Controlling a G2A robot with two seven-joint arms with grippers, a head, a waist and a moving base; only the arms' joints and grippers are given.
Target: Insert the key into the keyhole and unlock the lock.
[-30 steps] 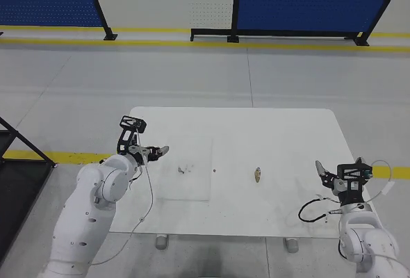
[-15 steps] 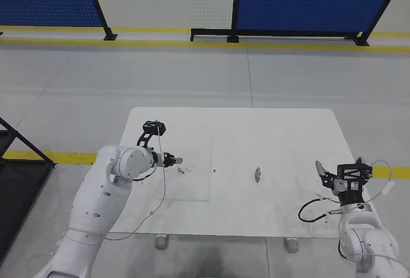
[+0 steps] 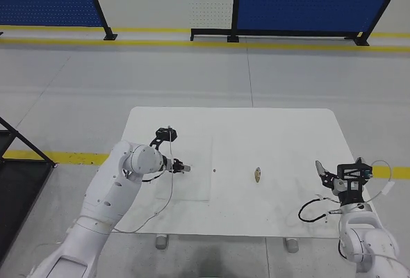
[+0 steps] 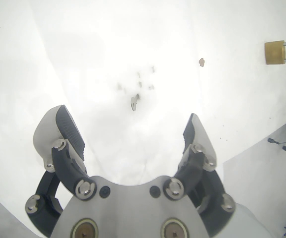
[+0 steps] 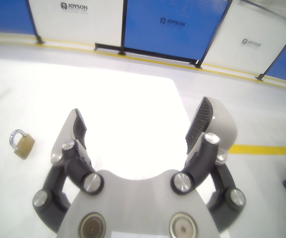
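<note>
Left of table centre, key [image 4: 134,102]: flat on table [image 3: 274,132], untouched, just ahead of left gripper [image 4: 127,116].
Lock [image 3: 258,174]: lying flat near table middle, well right of key, between the two grippers.
Left gripper: over key, jaws wide apart, empty.
Right gripper [image 5: 141,107]: at table's right edge, jaws spread, empty, well apart from lock.

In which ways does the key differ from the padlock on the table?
Colour: the key is silvery grey; the padlock has a brass body and a silvery shackle. Size: the key looks clearly smaller than the padlock. Place: the key lies just ahead of the open left gripper; the padlock lies farther off, nearer the middle of the table. Both lie flat on it, held by no gripper.
</note>
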